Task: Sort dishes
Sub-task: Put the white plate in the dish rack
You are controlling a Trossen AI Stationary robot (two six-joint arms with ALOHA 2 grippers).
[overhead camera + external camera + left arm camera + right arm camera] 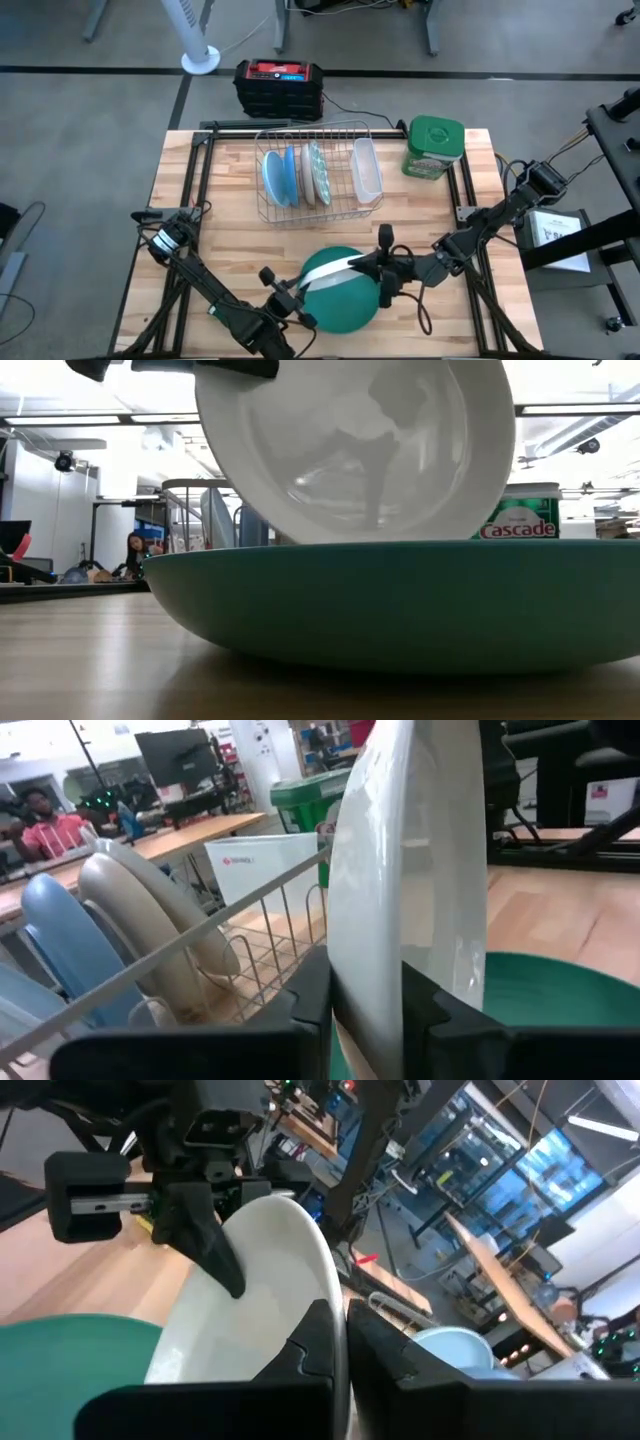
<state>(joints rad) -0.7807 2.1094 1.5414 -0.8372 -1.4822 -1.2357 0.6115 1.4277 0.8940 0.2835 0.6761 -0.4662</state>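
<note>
**White plate held on edge over the teal plate by both grippers**

Landmark: wire dish rack (312,172), sitting at the far middle of the wooden table (180,190).

- A white plate (328,268) is standing tilted on edge above a large teal-backed plate (345,300), which is lying on the table on the near side of the rack. In the low view the white plate (355,445) is leaning over the teal plate's rim (400,600).
- Left gripper (290,293) is reaching in at the near-left of the rack; its fingers (310,995) are sitting either side of the white plate's rim (410,890), clamped on it.
- Right gripper (385,268) is coming in from the near-right of the rack; its jaws are pinching the same plate's opposite rim (290,1270), closed on it, with the left gripper (215,1230) showing across the plate.
- In the rack: light blue plates (277,176) are standing on edge at its left part, cream plates (316,172) just right of them, and a clear container (366,168) at its right end.
- A green-lidded tub (434,146) is standing just right of the rack.
- A black and red box (279,88) is sitting on the floor beyond the rack.
</note>
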